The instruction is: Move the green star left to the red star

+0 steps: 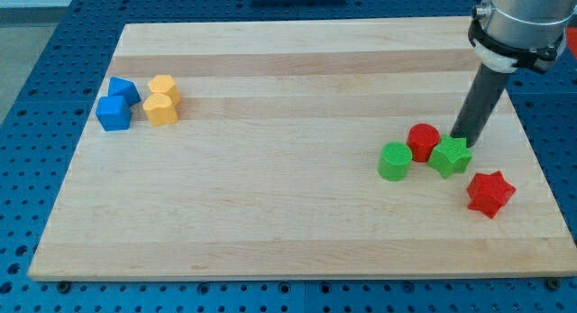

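The green star (450,157) sat near the view's right edge of the wooden surface (288,214), a bright green, chunky block with short blunt points and a flat top, its sides a slightly darker shade than its upper face. My tip (461,140) stood at the star's upper right corner, touching it or very nearly so; the dark rod rose from there toward the view's top right, into the grey collar of the arm. There were no fingers on this arm, only the rod, so there was nothing clenched or released to report.

Just to the view's left of the green star, and touching or almost touching it, was a red cylinder (423,142), set a little higher in the view. Beside that, lower and further left, stood a green cylinder (394,161), close against the red one. The red star (490,193) lay apart from this cluster, below and to the view's right of the green star, near the surface's right edge; it had the same blunt-pointed form in a deep red.

Far across the surface, near the view's upper left, four blocks were grouped: two blue blocks (116,104), one behind the other, and just to their right two yellow blocks (162,101), also one behind the other. Their exact shapes were hard to make out.
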